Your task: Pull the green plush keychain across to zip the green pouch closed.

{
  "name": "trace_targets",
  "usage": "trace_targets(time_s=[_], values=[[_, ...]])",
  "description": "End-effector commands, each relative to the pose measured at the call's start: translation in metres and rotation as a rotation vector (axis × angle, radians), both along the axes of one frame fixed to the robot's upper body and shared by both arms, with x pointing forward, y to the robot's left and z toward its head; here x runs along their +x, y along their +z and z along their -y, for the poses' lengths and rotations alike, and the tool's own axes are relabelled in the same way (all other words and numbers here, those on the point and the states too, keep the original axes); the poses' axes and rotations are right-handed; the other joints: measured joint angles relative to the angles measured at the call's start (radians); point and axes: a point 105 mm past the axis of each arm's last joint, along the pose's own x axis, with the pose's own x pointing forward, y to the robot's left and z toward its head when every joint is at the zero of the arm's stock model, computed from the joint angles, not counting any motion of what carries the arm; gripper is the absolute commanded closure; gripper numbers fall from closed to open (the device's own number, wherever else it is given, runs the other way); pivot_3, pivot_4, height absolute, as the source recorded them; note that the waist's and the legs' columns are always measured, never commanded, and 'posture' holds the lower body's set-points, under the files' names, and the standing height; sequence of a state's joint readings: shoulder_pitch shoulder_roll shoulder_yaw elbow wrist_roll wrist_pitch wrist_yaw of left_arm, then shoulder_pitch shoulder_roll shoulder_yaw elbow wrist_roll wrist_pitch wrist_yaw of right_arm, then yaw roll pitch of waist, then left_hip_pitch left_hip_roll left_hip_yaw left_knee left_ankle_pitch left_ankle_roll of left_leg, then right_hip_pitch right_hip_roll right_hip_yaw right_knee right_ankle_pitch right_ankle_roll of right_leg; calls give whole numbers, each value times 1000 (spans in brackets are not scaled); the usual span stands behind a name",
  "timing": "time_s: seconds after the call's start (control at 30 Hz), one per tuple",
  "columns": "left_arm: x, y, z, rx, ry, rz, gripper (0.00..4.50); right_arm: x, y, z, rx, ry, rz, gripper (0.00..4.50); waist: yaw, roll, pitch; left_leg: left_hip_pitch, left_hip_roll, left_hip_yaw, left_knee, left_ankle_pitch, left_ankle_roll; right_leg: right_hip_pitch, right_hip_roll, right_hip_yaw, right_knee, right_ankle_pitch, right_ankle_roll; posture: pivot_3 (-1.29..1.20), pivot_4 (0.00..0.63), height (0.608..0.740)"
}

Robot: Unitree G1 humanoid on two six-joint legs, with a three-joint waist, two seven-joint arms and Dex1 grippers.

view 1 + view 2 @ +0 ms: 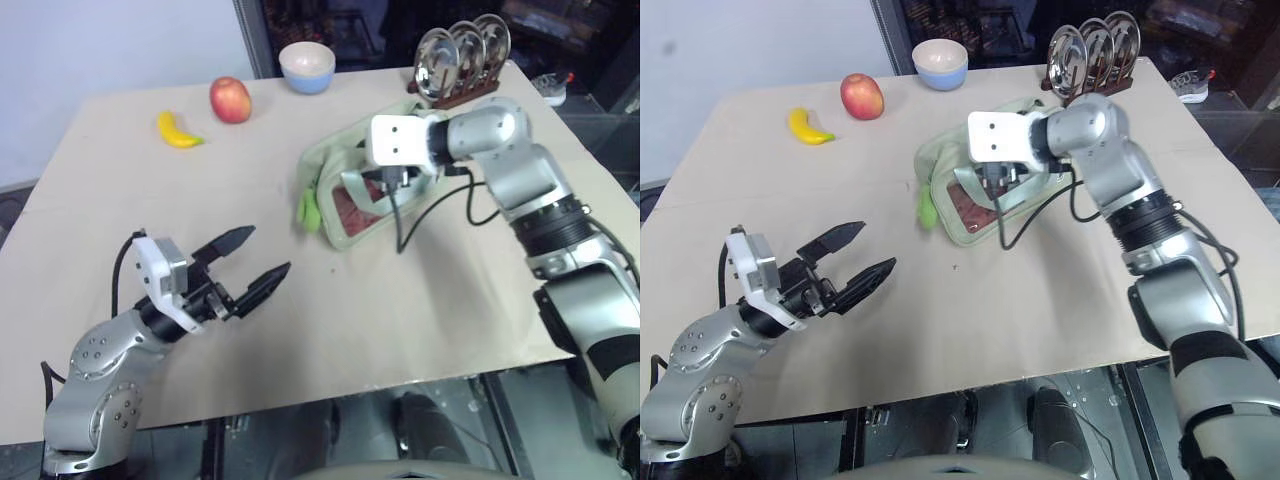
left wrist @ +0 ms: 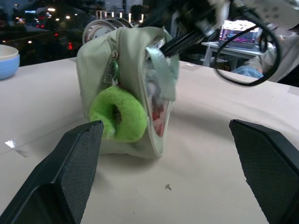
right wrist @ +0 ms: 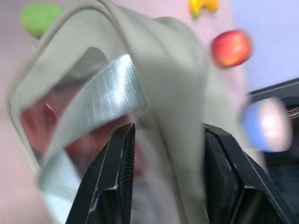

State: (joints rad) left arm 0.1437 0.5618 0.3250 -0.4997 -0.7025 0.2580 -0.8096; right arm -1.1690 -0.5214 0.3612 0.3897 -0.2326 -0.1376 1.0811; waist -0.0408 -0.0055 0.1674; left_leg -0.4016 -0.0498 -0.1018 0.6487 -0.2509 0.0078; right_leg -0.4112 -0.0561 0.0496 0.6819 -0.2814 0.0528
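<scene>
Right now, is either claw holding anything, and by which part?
The left gripper holds nothing. The right gripper straddles the green pouch near its top edge; a firm hold cannot be told.

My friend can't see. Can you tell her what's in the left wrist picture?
A fuzzy lime-green ring keychain hangs from the zipper at the near end of a pale green fabric pouch standing on a tan table. The left gripper faces it with its black jaws wide apart, not touching.

The green pouch (image 1: 352,190) stands mid-table — clear window to the side; the green plush keychain (image 2: 117,113) hangs at its end.
</scene>
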Motion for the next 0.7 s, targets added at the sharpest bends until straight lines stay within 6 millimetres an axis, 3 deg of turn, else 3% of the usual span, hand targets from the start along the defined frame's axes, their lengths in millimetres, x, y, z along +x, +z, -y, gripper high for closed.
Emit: trace_targets(time_s=[0.03, 0.33, 0.43, 0.57, 0.7], values=[[-4, 10, 0, 14, 6, 59, 0, -5, 18, 5, -10, 34, 128, 2520, -3, 0, 0, 0, 0, 0, 0, 0, 0, 0, 0, 0, 0, 0, 0, 0, 150, 740], [-2, 14, -1, 5, -20, 73, 0, 9, 8, 14, 56, -32, 6, 2520, -1, 0, 0, 1, 1, 2, 0, 0, 0, 1, 1, 2, 1, 0, 0, 0, 150, 740], [-2, 14, -3, 7, -20, 73, 0, 11, 0, 10, 119, -51, -137, 2520, -3, 0, 0, 1, 1, 2, 0, 0, 0, 1, 1, 2, 1, 0, 0, 0, 150, 740], [-3, 12, -10, 19, 0, 64, 0, 4, 2, 0, 270, -85, -381, 4347, -4, 0, 0, 1, 1, 1, 0, 0, 0, 1, 1, 2, 1, 0, 0, 0, 150, 740], [-3, 6, -21, 17, 46, 42, 0, 3, 14, -8, 359, -154, -436, 4434, -2, 0, 0, 1, 1, 1, 0, 0, 0, 0, 1, 1, 1, 0, 0, 0, 150, 740]])
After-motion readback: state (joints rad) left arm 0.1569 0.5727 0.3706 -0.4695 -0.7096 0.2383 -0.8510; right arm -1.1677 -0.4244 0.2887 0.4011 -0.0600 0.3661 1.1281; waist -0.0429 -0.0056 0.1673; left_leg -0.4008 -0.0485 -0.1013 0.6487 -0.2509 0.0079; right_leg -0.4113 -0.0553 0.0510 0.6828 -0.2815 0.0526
